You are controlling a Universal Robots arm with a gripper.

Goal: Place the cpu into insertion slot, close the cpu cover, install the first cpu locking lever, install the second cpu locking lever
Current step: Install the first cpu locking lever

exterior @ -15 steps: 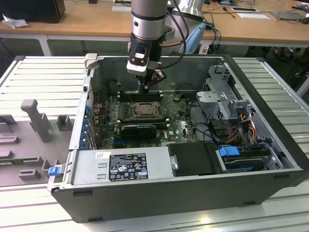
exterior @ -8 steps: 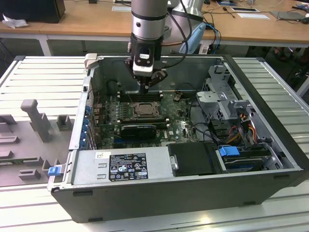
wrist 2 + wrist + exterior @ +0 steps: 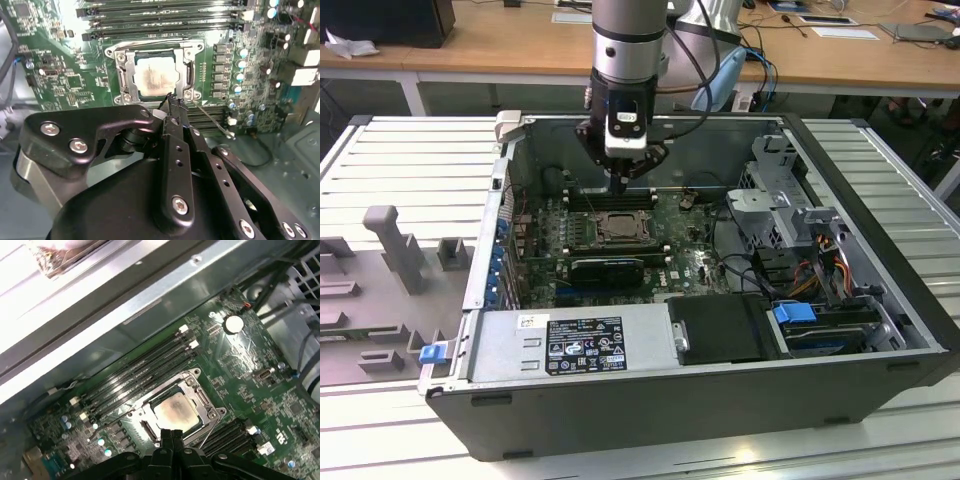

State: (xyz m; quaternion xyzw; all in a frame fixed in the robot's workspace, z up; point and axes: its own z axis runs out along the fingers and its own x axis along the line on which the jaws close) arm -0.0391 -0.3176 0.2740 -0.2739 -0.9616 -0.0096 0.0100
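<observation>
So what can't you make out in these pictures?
Second wrist view: the gripper hides part of the cpu cover's near edge, so what its tips touch is unclear.
Exterior view: the cpu is too small to judge how it sits.
First wrist view: the picture's edge cuts off the gripper's body.

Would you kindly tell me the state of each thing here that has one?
cpu: seated in the insertion slot.
cpu cover: closed over the cpu.
locking lever: one thin rod angled out, apparently unlatched.
gripper: shut, tips beside the slot's corner.
computer case: open.
</observation>
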